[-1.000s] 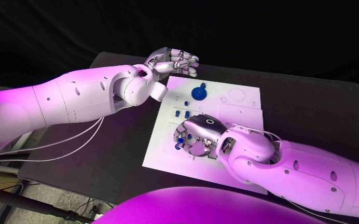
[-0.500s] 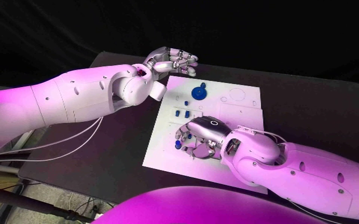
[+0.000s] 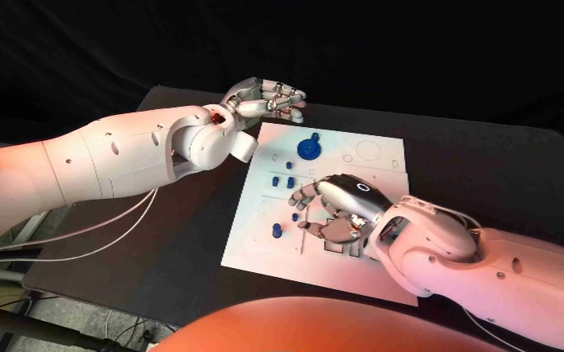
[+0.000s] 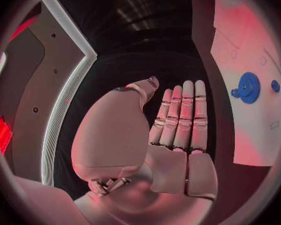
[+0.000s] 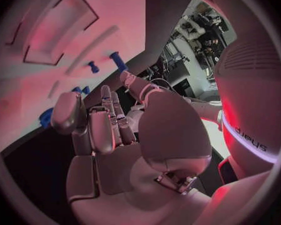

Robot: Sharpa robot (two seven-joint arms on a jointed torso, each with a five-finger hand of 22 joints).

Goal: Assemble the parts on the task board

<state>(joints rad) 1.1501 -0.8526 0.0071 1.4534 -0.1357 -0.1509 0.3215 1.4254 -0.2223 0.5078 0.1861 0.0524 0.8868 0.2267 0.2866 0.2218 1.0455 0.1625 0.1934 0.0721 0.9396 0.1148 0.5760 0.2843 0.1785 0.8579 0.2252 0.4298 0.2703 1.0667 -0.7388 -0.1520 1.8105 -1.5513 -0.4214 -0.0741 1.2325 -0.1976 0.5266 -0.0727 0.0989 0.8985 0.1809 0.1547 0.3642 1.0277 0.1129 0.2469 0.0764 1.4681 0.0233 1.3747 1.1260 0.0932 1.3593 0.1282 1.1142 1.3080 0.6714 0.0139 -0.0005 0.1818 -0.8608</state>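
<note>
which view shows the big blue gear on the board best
The left wrist view: the blue gear sits unobstructed, its toothed rim visible. The head view shows it smaller, near the task board's far edge. In the right wrist view I cannot pick it out.

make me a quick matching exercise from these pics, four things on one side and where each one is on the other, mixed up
Things:
1. left hand
2. right hand
3. blue gear
4. task board

Places:
a. over the board's near half
b. in the middle of the black table
c. beyond the board's far left corner
d. on the board's far part

Pairs: 1-c, 2-a, 3-d, 4-b
</note>
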